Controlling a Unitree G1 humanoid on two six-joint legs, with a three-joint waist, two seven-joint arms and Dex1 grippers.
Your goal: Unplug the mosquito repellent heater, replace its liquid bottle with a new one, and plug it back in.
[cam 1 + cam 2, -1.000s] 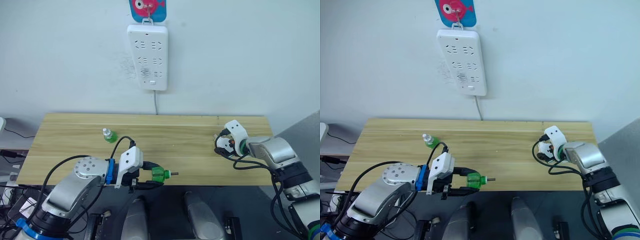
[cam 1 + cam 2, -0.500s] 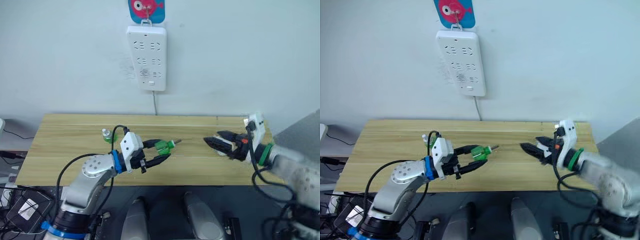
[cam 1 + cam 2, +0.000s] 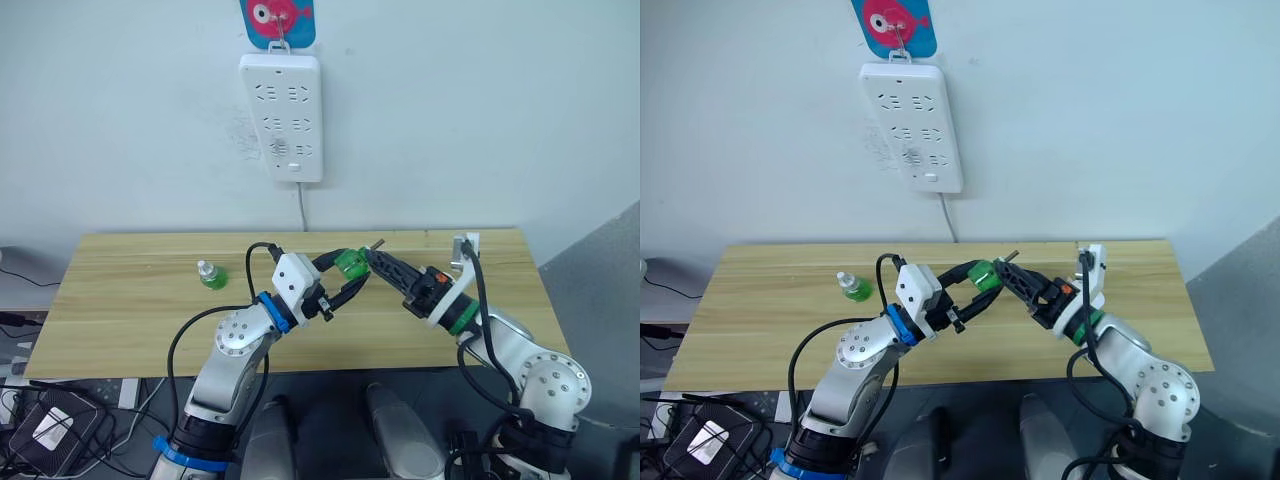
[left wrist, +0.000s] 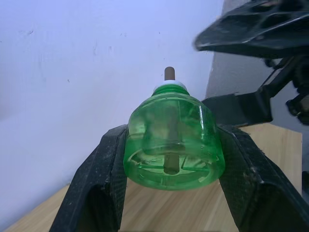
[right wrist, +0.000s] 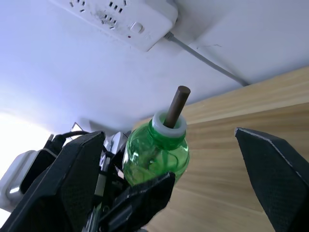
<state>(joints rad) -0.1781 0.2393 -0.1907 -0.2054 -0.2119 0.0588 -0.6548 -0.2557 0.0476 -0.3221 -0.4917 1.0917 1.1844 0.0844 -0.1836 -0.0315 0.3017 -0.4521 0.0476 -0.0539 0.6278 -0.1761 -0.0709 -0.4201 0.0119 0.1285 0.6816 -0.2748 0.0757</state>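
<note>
In the eye views, you had both arms brought together over the middle of the table (image 3: 120, 300). A second earlier the left pincer (image 3: 345, 280) sat low at the near edge and the right pincer (image 3: 385, 268) was off at the far right end; half a second ago they were still apart. Now their tips nearly met at the green bottle (image 3: 350, 263). The left pincer was pinching that bottle, held up in the air above the table. The bottle's long axis ran slantwise, wick (image 3: 378, 242) up and toward the right pincer and the wall, base toward the left wrist. To my reading that means a hand-over, or a grip on the bottle by the right arm, was about to start. A second bottle (image 3: 209, 276) stood upright on the table to the left, well apart. The strip (image 3: 281, 117) on the wall had nothing plugged in, and I could not pick out the heater.

In the left wrist view, the two fingers (image 4: 96, 183) pressed the bottle's sides at its wide base, the wick pointing away from the camera. The right pincer's black fingers loomed just beyond.

In the right wrist view, your right pincer was spread wide, one finger (image 5: 58, 183) on either side of the bottle, neither touching it. The wick (image 5: 176, 104) tilted up toward the strip.
</note>
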